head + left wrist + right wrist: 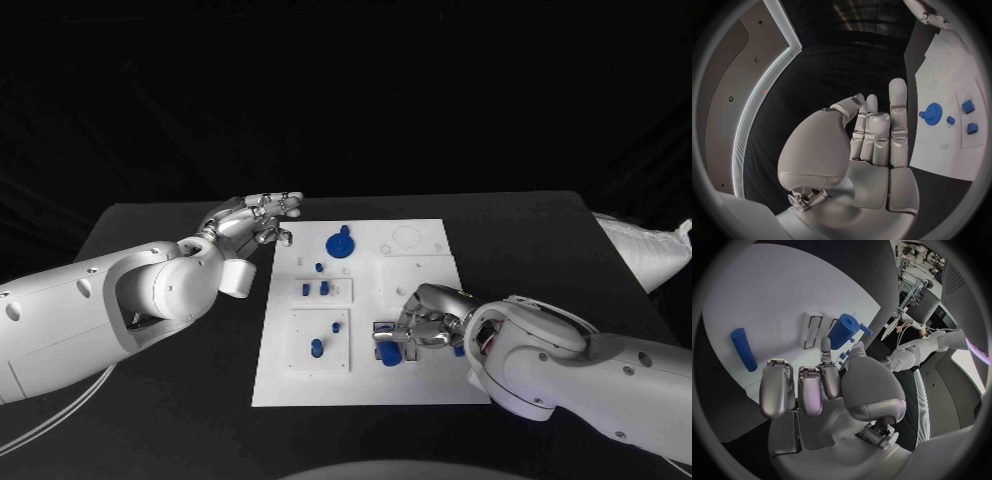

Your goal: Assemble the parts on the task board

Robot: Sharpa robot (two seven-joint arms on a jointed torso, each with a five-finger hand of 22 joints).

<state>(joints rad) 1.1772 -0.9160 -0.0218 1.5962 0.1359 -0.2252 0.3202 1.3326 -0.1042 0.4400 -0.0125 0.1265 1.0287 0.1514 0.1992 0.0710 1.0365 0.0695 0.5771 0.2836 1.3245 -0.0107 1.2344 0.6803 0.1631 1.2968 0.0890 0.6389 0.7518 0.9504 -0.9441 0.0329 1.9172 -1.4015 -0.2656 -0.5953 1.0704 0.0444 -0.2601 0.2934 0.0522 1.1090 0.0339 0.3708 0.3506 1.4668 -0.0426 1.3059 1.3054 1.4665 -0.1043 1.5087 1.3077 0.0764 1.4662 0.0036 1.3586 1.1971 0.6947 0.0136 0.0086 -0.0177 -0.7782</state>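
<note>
right hand's (418, 325) fingertips (826, 344) are bunched up touching a blue cylinder part (842, 331) on the near right of the white task board (418, 262), can't tell if it's gripped, while the left hand (257, 222) hovers empty, fingers partly bent and not all close together, just off the board's far left corner.

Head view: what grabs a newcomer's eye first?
The white task board at the middle of the black table, dotted with small blue parts, the blue gear near its far edge standing out. The right hand is down on the board's near right part, by a blue cylinder. The left hand is raised off the board's far left corner, holding nothing.
</note>
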